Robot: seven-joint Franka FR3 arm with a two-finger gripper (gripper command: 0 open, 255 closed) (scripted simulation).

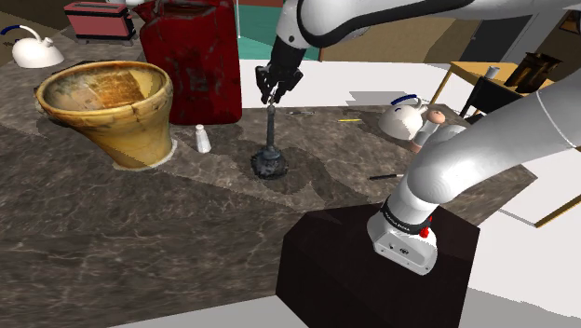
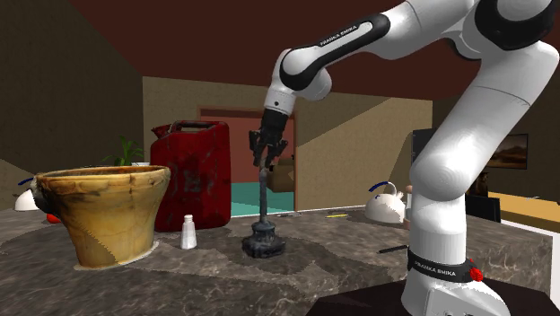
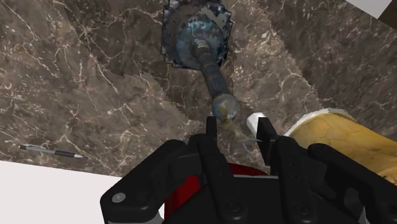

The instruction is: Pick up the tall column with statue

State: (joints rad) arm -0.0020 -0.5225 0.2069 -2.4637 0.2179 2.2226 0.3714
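The tall column with statue (image 1: 270,140) is a thin dark post on a square blue-grey base, standing upright mid-counter; it also rises in the second exterior view (image 2: 262,206). My black gripper (image 1: 269,99) hangs straight above it, fingertips level with the small figure on top (image 2: 263,164). Looking down in the wrist view, the column (image 3: 213,76) runs from its base up to the gripper (image 3: 240,132). The fingers (image 3: 212,137) stand apart with the statue's top between them, nearer one finger, and I see no clasp.
A big ochre pot (image 1: 107,107), a red jerrycan (image 1: 191,61) and a small white shaker (image 1: 202,139) stand to the shoulder view's left of the column. A white kettle (image 1: 402,118) and a pen (image 1: 386,175) lie to its right. The dark stand (image 1: 372,270) is in front.
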